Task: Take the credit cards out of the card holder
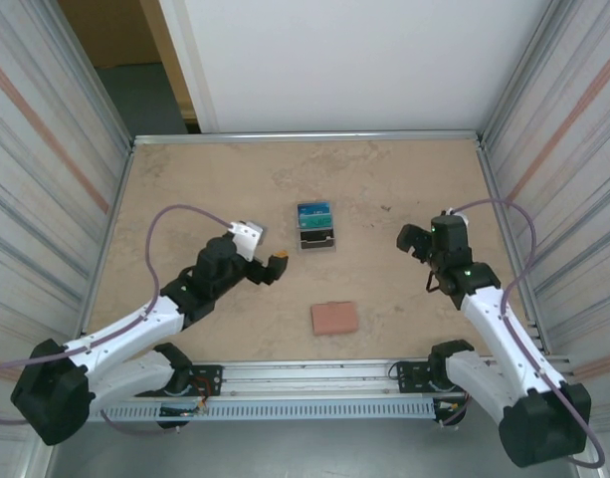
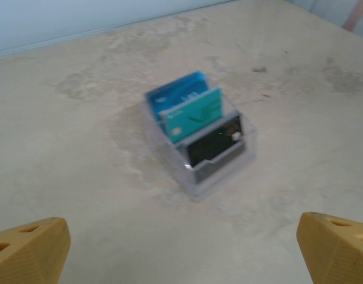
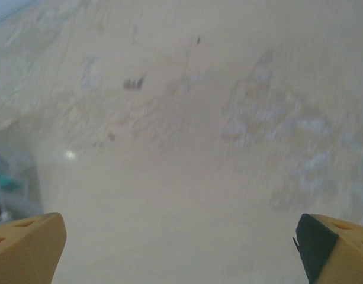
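A flat salmon-pink object lies on the table near the front. Behind it the card holder, a clear tiered stand (image 1: 315, 228) (image 2: 199, 148), holds three upright credit cards: blue (image 2: 176, 92), teal (image 2: 193, 115) and dark (image 2: 215, 143). My left gripper (image 1: 265, 249) (image 2: 181, 251) hangs open to the left of the stand, pointed at it, with nothing between its fingers. My right gripper (image 1: 424, 239) (image 3: 181, 248) is open over bare table to the right of the stand, also holding nothing.
Metal rails border the beige tabletop (image 1: 205, 189), with corrugated walls on both sides and a white panel behind. The stand's edge (image 3: 3, 189) shows blurred at the left of the right wrist view. The arm bases sit on a rail (image 1: 314, 383) at the near edge.
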You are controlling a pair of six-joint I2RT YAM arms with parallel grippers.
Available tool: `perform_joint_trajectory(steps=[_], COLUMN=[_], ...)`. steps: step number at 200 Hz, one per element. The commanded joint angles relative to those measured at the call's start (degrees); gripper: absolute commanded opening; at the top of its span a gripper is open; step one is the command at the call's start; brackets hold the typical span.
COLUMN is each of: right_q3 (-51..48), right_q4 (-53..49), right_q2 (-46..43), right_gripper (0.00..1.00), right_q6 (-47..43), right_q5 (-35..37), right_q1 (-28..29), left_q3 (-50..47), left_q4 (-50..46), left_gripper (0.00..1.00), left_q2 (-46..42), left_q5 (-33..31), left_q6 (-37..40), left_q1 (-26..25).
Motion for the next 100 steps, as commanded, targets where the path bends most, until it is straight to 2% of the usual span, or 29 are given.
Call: perform_joint_trajectory(steps=[1,25,45,100], right_q3=[1.37,0.19,-2.01,-7.82], right_q4=[-14.24,-18.32,-17.87,-12.61], right_q2=[-3.29,-5.92,-7.80,-10.46], right_gripper=[0.99,1.00,0.97,0.80], right_q6=[10.50,17.14,23.40,41.93], right_q5=[-2.17,-3.81,-5.73,-4.12], right_q1=[4.14,10.76,16.94,36.56], left_q3=[-0.78,-0.28,0.51,0.91], left_q4=[-0.56,-0.16,-0.10,1.77], left_gripper=[0.99,0.99,0.93,0.79], left_q2=[0.40,3.70,6.89,12.67], left_q5=[-6.27,-6.63,-6.53,-3.65], left_q6=[-7.82,-11.15,-12.47,-17.05], left_q1=[-4.83,-9.08,-11.40,-12.50])
